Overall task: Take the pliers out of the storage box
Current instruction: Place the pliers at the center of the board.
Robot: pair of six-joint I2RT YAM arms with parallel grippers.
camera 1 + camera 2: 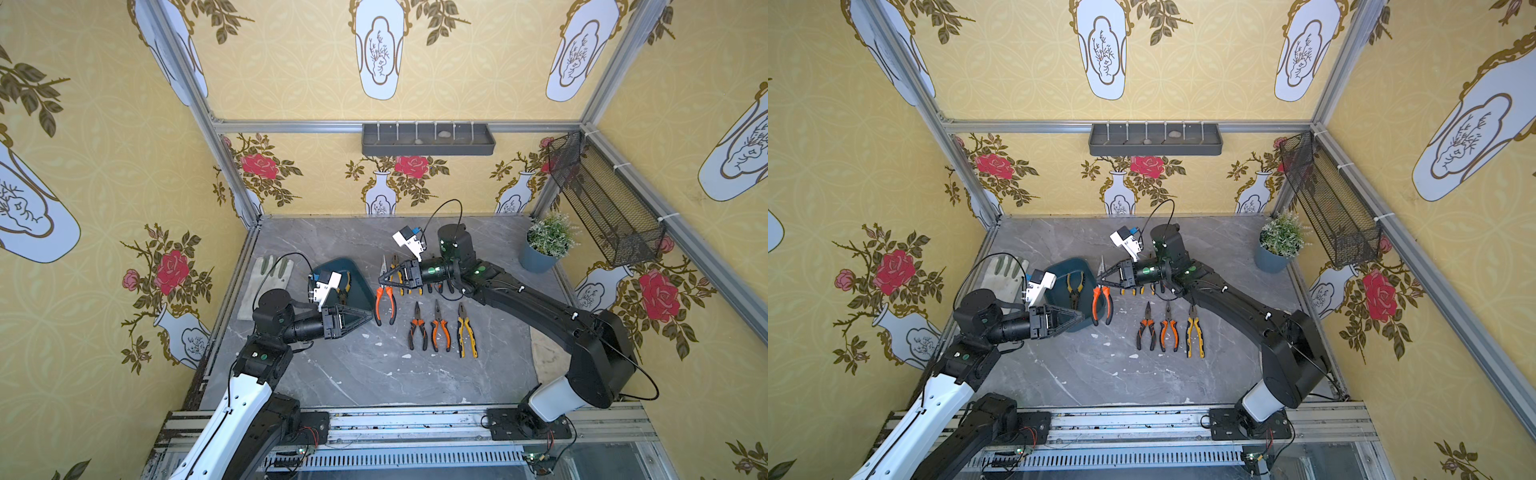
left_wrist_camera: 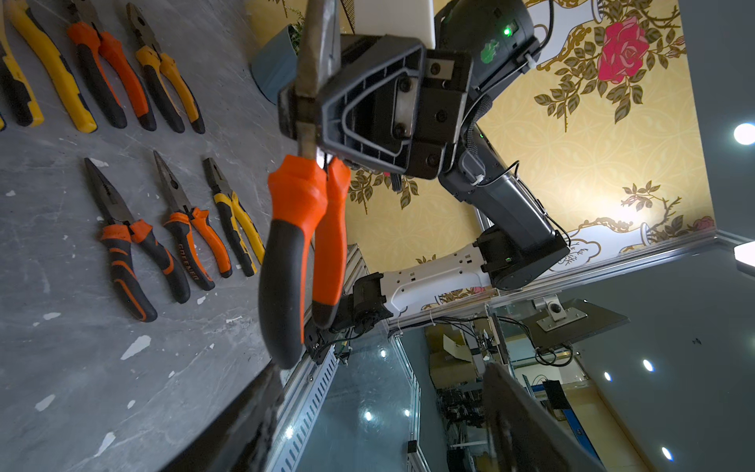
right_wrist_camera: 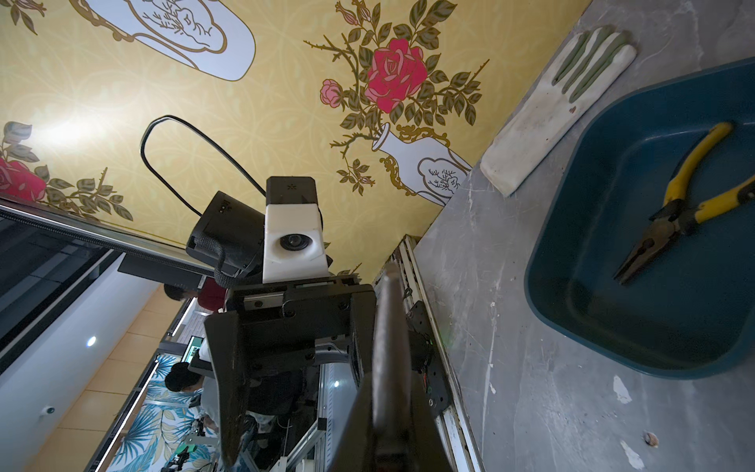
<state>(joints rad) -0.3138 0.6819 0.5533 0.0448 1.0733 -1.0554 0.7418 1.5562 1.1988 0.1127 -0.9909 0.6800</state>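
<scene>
One yellow-handled plier (image 3: 678, 206) sits in dark teal plastic tub (image 3: 604, 327), nose toward my open, empty left gripper (image 1: 1079, 321). Right gripper (image 1: 381, 283) clamps orange-and-black pliers (image 2: 300, 196).

The left arm (image 1: 245, 395) and right arm (image 1: 548, 320) are black, each with a white shell near the base and small green lights on the joints. The left hand (image 1: 365, 316) and right hand (image 1: 381, 283) have black, ribbed, triangular fingers (image 2: 367, 102) fixed with dark screws. Each wrist carries a white camera block (image 3: 292, 241) with a thin black cable (image 3: 196, 139).
</scene>
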